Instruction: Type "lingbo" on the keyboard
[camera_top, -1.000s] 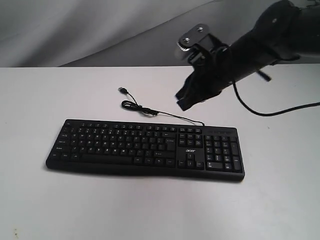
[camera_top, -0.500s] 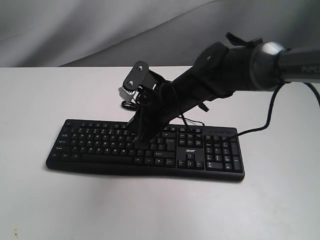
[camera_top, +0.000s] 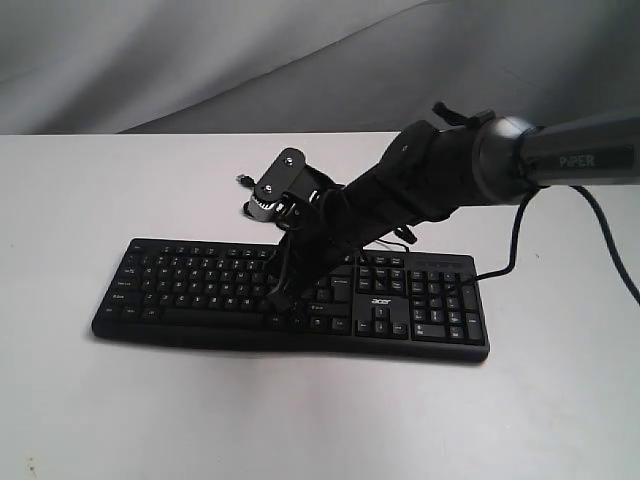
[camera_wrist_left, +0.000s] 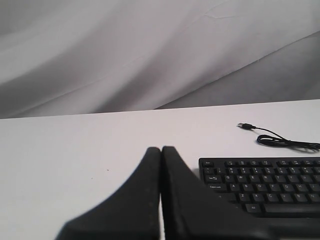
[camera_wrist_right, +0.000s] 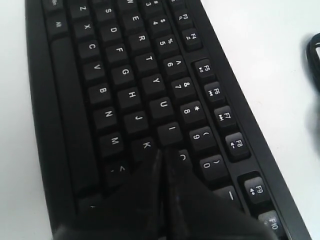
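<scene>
You can't tell which key the right arm's closed black gripper (camera_wrist_right: 161, 154) touches; it covers those just beside K. The wide black plastic keyboard (camera_wrist_right: 122, 75) runs off both wrist views' edges.

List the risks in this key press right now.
1. The shut fingers of the right gripper cover the spot beside K, with I close by, so a neighbouring key may get pressed instead of L.
2. The arm is slanted, so its push might slide the keyboard on the table.
</scene>
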